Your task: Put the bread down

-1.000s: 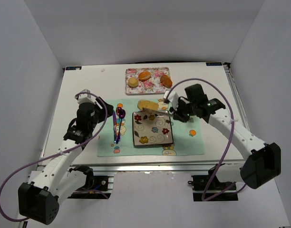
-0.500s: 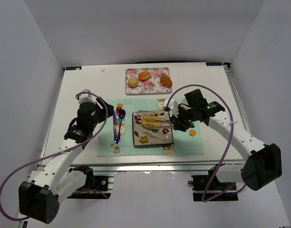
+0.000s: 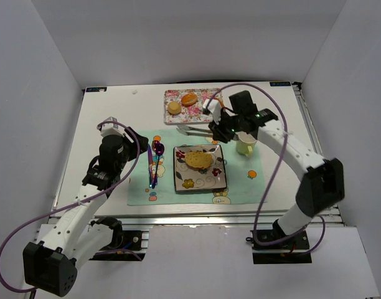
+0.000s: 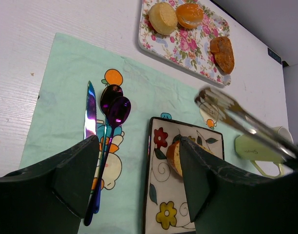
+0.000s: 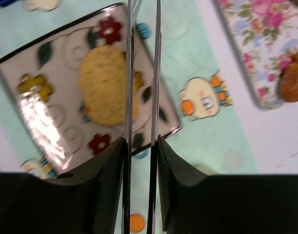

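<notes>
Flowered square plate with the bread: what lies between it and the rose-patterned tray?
Top view: the metal tongs in the right claw hang over that gap; beneath them, only pale green placemat and white table.

The pale green mug [image 4: 258, 148], right of the plate [image 4: 161, 168], carries one small line of script, too blurred to read. No other writing is legible.

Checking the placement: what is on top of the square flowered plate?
One bread slice lies on the plate's far half, free of the tongs. The pattern under it is covered.
</notes>
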